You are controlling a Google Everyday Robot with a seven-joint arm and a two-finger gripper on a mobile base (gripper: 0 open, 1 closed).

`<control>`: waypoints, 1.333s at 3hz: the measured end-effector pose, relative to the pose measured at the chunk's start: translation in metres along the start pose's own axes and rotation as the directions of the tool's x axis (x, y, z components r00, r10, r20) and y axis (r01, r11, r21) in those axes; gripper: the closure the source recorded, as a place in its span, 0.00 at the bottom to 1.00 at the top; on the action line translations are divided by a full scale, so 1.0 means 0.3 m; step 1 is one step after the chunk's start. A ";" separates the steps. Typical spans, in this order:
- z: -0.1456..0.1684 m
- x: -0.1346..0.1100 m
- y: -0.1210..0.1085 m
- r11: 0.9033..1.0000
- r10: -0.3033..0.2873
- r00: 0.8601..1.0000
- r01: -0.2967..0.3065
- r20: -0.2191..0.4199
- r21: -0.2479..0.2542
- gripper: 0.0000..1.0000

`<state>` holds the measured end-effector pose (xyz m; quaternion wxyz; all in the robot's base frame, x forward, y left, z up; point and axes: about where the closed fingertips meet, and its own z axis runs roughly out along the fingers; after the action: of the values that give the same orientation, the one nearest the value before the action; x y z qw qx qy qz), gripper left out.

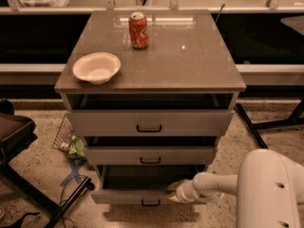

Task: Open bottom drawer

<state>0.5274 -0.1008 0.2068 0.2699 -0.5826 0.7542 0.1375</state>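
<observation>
The bottom drawer (123, 195) is the lowest of the cabinet's three, grey-beige with a small black bar handle (150, 203). It stands pulled out a little, with a dark gap above its front. My gripper (173, 192) reaches in from the right on a white arm (213, 184). Its tip rests at the top edge of the bottom drawer's front, just right of the handle. The middle drawer (150, 155) and the top drawer (149, 122) above also stand slightly out.
On the cabinet top (190, 56) stand a red soda can (138, 30) and a white bowl (97, 67). A wire basket with green items (70, 141) sits on the floor left of the cabinet. A dark chair (14, 137) stands at far left. Black table legs (251, 127) stand at right.
</observation>
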 end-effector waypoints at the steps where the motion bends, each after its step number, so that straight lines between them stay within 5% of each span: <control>1: 0.000 0.000 0.000 1.000 0.000 1.000 0.000 0.000 0.000 1.00; 4: -0.069 0.037 0.098 1.000 0.027 1.000 -0.027 -0.007 -0.007 1.00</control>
<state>0.4924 -0.1124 0.2143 0.2632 -0.5738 0.7625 0.1415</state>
